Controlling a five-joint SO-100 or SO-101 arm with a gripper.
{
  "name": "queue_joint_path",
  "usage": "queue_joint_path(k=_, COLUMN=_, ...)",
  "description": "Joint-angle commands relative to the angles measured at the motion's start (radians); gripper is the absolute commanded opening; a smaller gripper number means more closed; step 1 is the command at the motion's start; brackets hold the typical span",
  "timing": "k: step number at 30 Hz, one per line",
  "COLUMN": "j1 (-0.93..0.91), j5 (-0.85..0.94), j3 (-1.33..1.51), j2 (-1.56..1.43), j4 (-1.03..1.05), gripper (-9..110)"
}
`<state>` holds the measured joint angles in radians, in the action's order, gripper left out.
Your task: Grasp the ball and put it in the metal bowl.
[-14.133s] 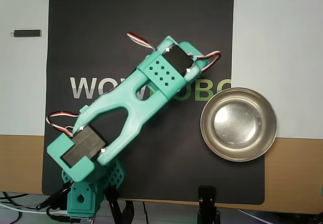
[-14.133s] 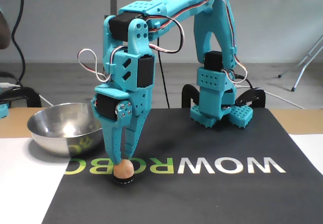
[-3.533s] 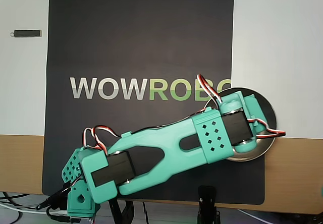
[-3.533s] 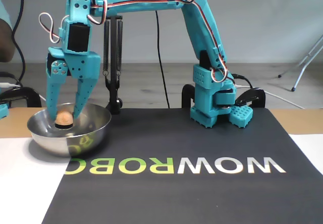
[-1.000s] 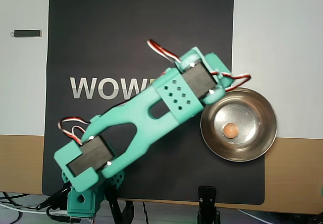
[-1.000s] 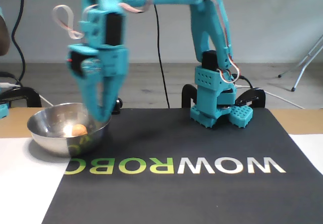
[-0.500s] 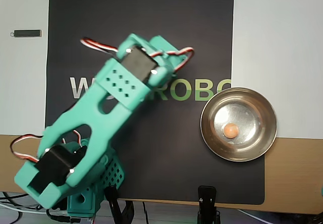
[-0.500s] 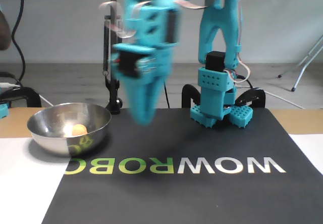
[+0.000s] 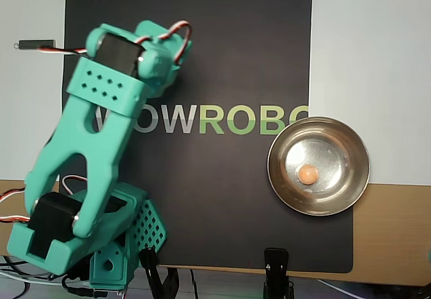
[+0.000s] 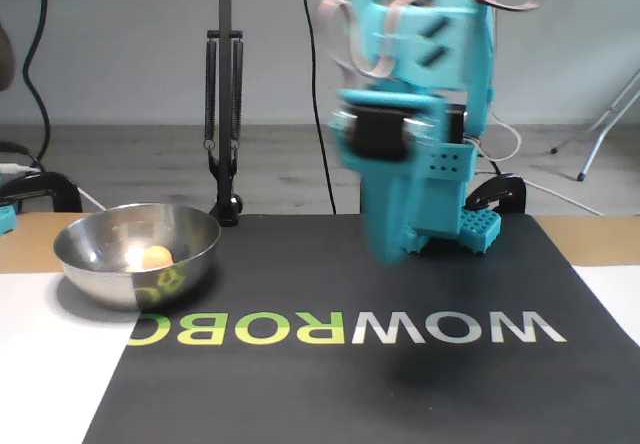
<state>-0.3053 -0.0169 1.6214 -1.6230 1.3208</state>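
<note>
Sitting near the middle of the metal bowl, the ball rests on the shiny flat bottom, free of anything else; from the fixed view it shows as a small peach spot just behind the near rim of the bowl. It looks smooth, round and light, the sort of thing that would roll off at a nudge and slip out of a loose pinch, so I'd say any hold would want to close across its widest part, square on from two sides. As things lie, the job looks done.

Around the bowl is the black mat with its lettering, laid on the bench, and the bowl sits half on the mat's edge in the overhead view. The teal arm is well apart from the bowl, over the opposite side of the mat. Its claw hangs point-down above the mat in the fixed view, blurred; it carries nothing, and the jaws are fully shut.
</note>
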Motion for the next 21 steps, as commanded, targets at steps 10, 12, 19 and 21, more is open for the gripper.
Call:
queue_joint_path(k=10, j1=0.187, j5=-0.008, j3=0.009, j2=-0.044, j4=0.002, gripper=0)
queue_joint_path(k=12, j1=0.209, j5=-0.008, j3=0.009, j2=-0.044, j4=0.002, gripper=0)
queue_joint_path(k=19, j1=0.256, j5=-0.006, j3=0.084, j2=-0.112, j4=-0.009, gripper=0)
queue_joint_path(k=21, j1=0.267, j5=-0.006, j3=0.137, j2=-0.164, j4=-0.041, gripper=0)
